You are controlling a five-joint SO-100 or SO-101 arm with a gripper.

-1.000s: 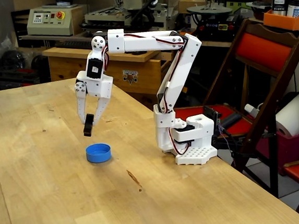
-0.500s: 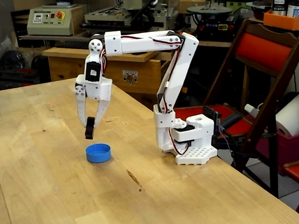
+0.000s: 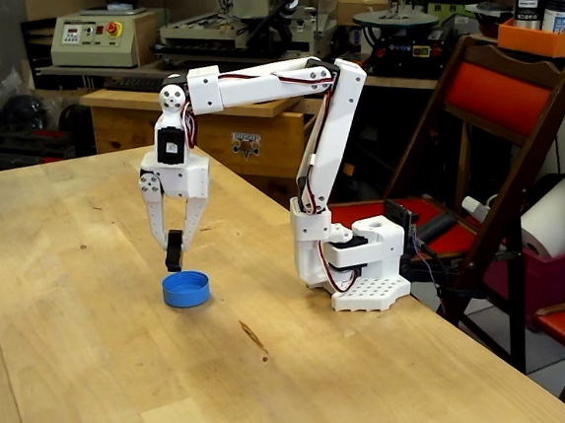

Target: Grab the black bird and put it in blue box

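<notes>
A broad pale wooden worktop [image 3: 72, 352] fills the foreground of the fixed view, with a cluttered workshop behind it and a red folding chair [image 3: 498, 122] standing at its right edge. On the worktop a white robot arm [image 3: 325, 126] rises from its base [image 3: 357, 268] near the right edge, its upper link reaching left and its wrist pointing straight down. The gripper [image 3: 172, 253] hangs just above the worktop, its jaws closed narrowly on the black bird [image 3: 173, 249], a small dark piece held upright between the fingertips; its markings are too small to make out. The blue box [image 3: 186, 288], a shallow round dish, sits on the worktop directly below and slightly right of the bird, the bird's lower end close over its rim.
</notes>
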